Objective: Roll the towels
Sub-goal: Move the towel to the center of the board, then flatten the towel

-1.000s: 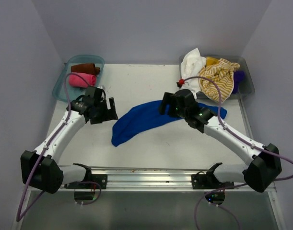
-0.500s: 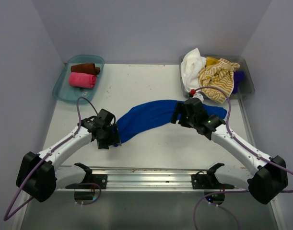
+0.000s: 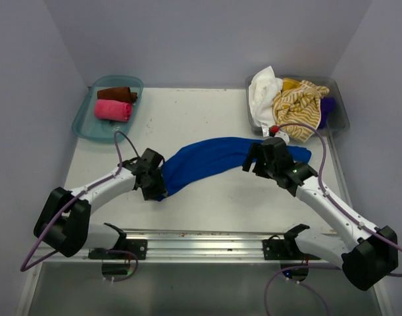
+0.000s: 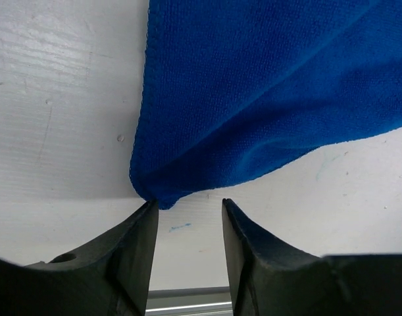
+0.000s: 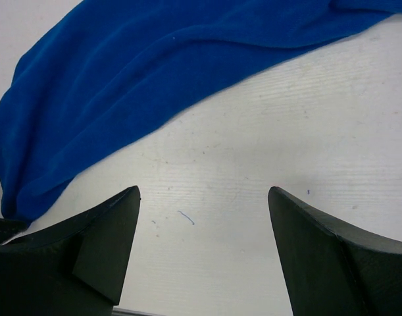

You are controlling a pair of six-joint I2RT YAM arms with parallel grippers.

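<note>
A royal blue towel (image 3: 207, 158) lies stretched across the middle of the table, unrolled; it also shows in the left wrist view (image 4: 266, 92) and the right wrist view (image 5: 154, 72). My left gripper (image 3: 158, 187) is open at the towel's near-left corner, and that corner touches one fingertip (image 4: 150, 209); nothing is between the jaws (image 4: 187, 205). My right gripper (image 3: 254, 162) is wide open and empty (image 5: 204, 192), well up over bare table just beside the towel's near edge. Rolled pink (image 3: 112, 110) and brown (image 3: 115, 94) towels lie in the left tray.
The teal tray (image 3: 82, 122) stands at the back left. A grey bin (image 3: 339, 115) at the back right holds loose white (image 3: 263, 89), yellow-striped (image 3: 299, 102) and purple (image 3: 327, 105) towels. A metal rail (image 3: 201, 238) runs along the near edge.
My left gripper has come down from near the tray to the towel's near-left corner. My right gripper has slid right along the towel. The towel lies as it did before.
</note>
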